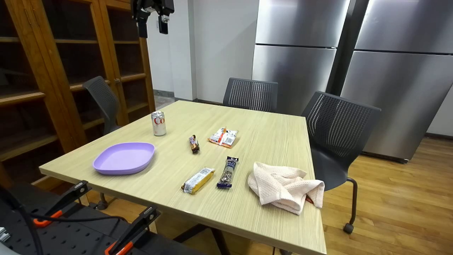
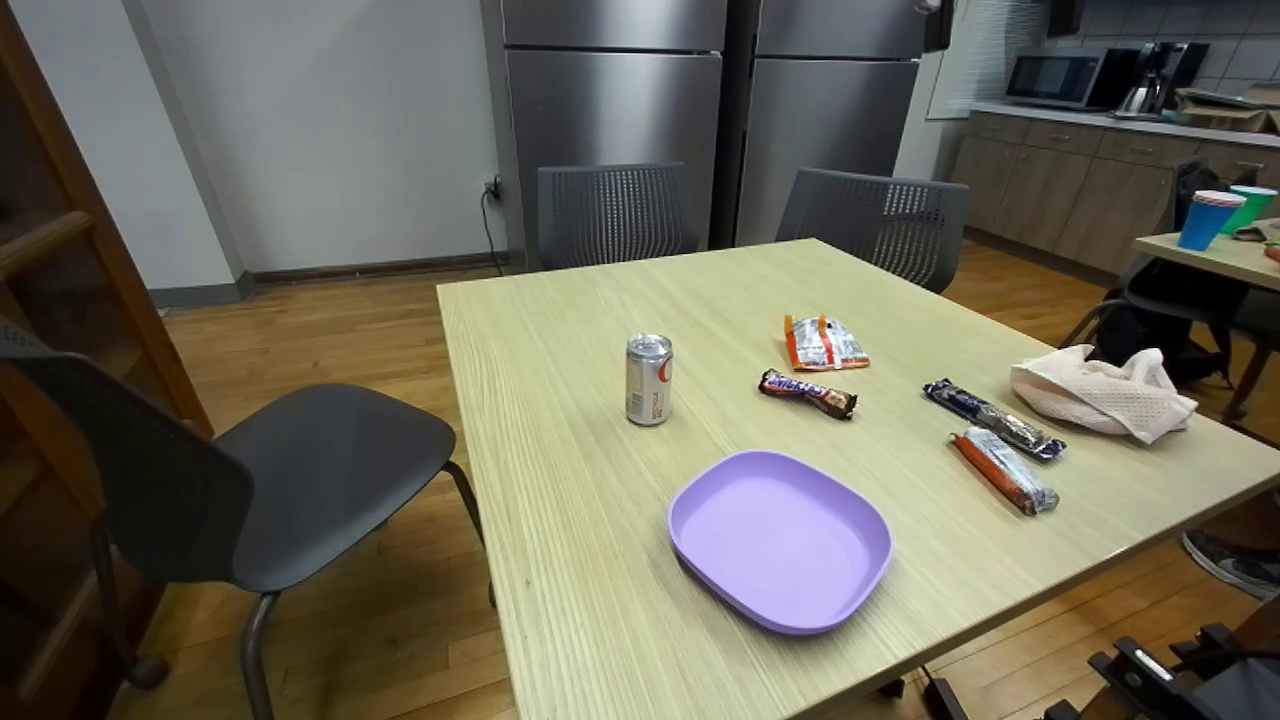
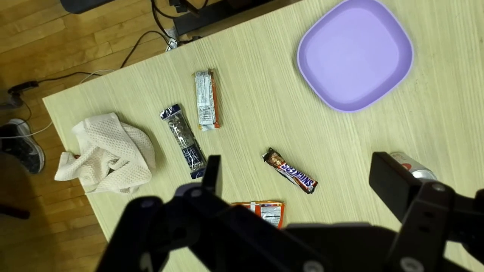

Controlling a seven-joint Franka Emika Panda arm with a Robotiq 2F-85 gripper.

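Lt. wood-grain table point(image 1: 269, 141), 3 dk. grey chairs point(image 1: 250, 92) w/ perforated backs around it. Behind, 2 stainless fridges point(image 1: 293, 67) side by side, doors streaked w/ reflected light. Plain pale wall point(image 1: 226, 42) w/ grey baseboard point(image 2: 200, 293); wood-plank flr. point(image 1: 407, 198). Brown wood cabinet point(image 1: 40, 53) w/ glass doors to 1 side. In an exterior view: kitchen counter point(image 2: 1070, 112) farther back, microwave point(image 2: 1053, 78) & coffee maker point(image 2: 1165, 75) on top, tiled wall point(image 2: 1240, 62) behind, plus part of a 2nd table point(image 2: 1215, 258).
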